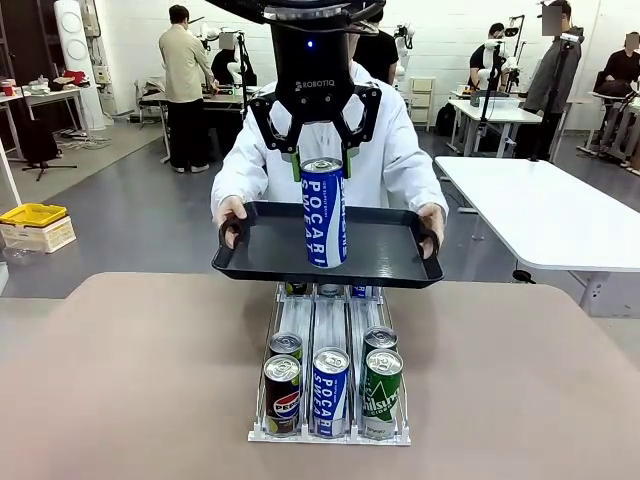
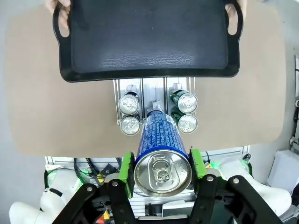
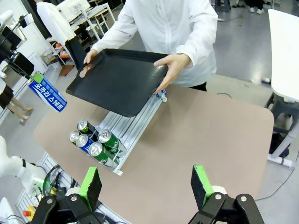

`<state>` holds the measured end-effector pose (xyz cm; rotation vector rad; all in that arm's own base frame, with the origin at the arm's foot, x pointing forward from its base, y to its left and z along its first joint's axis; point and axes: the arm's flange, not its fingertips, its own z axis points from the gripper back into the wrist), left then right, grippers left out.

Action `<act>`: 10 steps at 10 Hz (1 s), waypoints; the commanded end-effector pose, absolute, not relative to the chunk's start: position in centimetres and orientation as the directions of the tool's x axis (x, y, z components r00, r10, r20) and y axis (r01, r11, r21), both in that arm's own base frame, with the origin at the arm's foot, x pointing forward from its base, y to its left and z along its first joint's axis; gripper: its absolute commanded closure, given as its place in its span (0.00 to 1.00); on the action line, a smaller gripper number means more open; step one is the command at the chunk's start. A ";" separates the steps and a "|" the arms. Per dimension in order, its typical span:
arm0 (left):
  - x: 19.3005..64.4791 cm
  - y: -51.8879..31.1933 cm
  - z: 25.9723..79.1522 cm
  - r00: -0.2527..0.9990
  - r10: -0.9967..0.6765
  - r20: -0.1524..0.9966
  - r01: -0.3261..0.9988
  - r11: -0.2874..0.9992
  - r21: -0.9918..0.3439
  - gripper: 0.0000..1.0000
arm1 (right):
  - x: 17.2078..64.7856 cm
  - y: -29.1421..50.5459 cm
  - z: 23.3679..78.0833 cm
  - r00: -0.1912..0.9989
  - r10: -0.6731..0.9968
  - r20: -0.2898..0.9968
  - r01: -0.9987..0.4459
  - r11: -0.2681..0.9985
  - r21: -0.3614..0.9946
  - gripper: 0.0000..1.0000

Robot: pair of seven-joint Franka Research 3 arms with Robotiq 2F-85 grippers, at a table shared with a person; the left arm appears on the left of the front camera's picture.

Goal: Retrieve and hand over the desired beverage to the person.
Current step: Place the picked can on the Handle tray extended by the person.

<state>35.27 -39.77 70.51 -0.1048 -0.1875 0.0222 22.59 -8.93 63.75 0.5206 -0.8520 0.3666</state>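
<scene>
left end effector [image 1: 321,165]: clamped on can [image 1: 324,222], upright, in air over rack [image 1: 330,312], at tray's [image 1: 392,252] 6 o'clock | tray: person [image 1: 392,140] grips both handles, bench [image 1: 120,380] 12 o'clock | right end effector [image 3: 147,185]: wide, empty

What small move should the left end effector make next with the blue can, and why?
Probably ease the blue can forward until it hangs over the tray. The left end effector grips it near the top above the rack, short of the tray, which the person holds out with both hands.
</scene>
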 end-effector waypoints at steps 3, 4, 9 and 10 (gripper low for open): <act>35.0 -39.4 70.8 0.980 0.039 0.195 -0.019 0.994 -0.104 1.00 | 22.7 -8.9 63.7 0.610 0.097 0.786 -0.501 0.815 0.289 0.00; 35.0 -39.4 70.8 0.980 0.039 0.195 -0.019 0.994 -0.104 1.00 | 22.7 -8.9 63.7 0.610 0.097 0.786 -0.501 0.815 0.289 0.00; 35.0 -39.4 70.8 0.980 0.039 0.195 -0.019 0.994 -0.104 1.00 | 22.7 -8.9 63.7 0.610 0.097 0.786 -0.501 0.815 0.289 0.00; 35.0 -39.4 70.8 0.980 0.039 0.195 -0.019 0.994 -0.104 1.00 | 22.7 -8.9 63.7 0.610 0.097 0.786 -0.501 0.815 0.289 0.00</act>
